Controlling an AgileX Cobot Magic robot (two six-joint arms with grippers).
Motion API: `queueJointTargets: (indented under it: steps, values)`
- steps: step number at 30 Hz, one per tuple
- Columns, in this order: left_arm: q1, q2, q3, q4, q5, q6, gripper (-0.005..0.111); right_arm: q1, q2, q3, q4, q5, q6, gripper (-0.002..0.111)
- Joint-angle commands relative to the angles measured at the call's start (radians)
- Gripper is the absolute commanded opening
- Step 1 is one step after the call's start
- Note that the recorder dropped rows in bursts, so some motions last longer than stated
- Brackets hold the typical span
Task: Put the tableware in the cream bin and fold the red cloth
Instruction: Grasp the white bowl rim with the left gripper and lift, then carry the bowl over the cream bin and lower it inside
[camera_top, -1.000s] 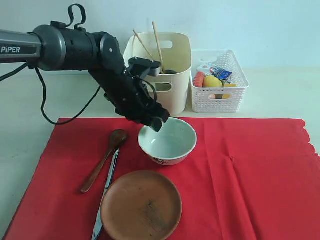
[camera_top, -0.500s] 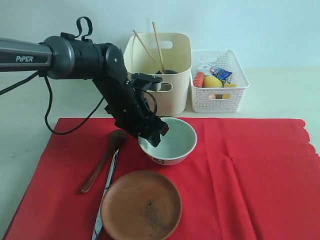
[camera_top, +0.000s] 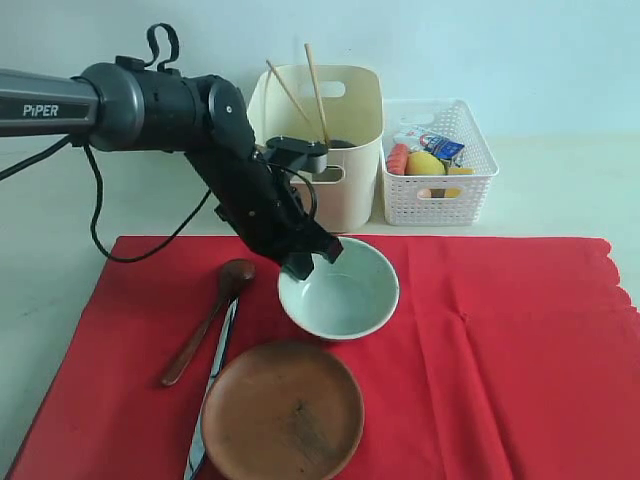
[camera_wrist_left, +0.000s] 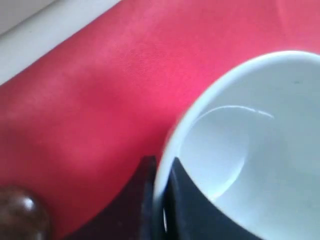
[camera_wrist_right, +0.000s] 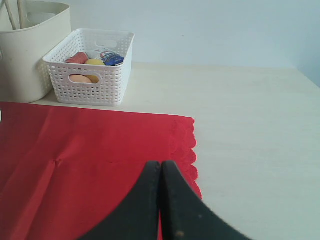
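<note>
My left gripper (camera_top: 305, 258) is shut on the far-left rim of the white bowl (camera_top: 345, 295), one finger inside and one outside, and the bowl is tipped up off the red cloth (camera_top: 480, 340). In the left wrist view the rim (camera_wrist_left: 165, 150) sits pinched between the two black fingers. A wooden spoon (camera_top: 210, 315), a silver knife (camera_top: 212, 385) and a brown plate (camera_top: 282, 410) lie on the cloth. Chopsticks (camera_top: 300, 90) stand in the cream bin (camera_top: 330, 140). My right gripper (camera_wrist_right: 161, 167) is shut and empty above the cloth's scalloped edge (camera_wrist_right: 187, 145).
A white perforated basket (camera_top: 440, 165) with food items and a small carton stands right of the cream bin. The pale tabletop (camera_wrist_right: 250, 125) extends beyond the cloth's edge. The left arm's cable (camera_top: 130, 245) hangs over the table at the back left.
The left gripper came down onto the bowl's rim and closed on it. The bowl has tilted and shifted slightly right. The right gripper has not moved.
</note>
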Motion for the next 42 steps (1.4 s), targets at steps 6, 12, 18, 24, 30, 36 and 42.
queueJointTargets:
  steps: [6,12,18,24,30,36,42]
  values:
    - [-0.001,-0.098,0.001,-0.069,0.011,0.007,0.000,-0.006,-0.005,0.005,-0.003,-0.012,0.000,0.000]
    - [-0.001,-0.199,0.001,-0.091,0.036,0.007,0.000,-0.006,-0.005,0.005,-0.003,-0.012,0.000,0.000]
    - [-0.001,-0.315,0.001,-0.090,0.068,0.007,0.000,-0.006,-0.005,0.005,-0.003,-0.012,0.000,0.000]
    - [-0.001,-0.432,0.001,-0.035,0.006,0.007,0.000,-0.006,-0.005,0.005,-0.003,-0.012,0.000,0.000]
    - [0.038,-0.470,0.001,-0.010,-0.148,-0.041,0.000,-0.006,-0.005,0.005,-0.003,-0.012,0.000,0.000]
    - [0.120,-0.405,0.001,-0.022,-0.312,-0.079,0.000,-0.006,-0.005,0.005,-0.003,-0.012,0.000,0.000]
    - [0.176,-0.244,-0.108,-0.043,-0.355,-0.059,0.000,-0.006,-0.005,0.005,-0.003,-0.012,0.000,0.000]
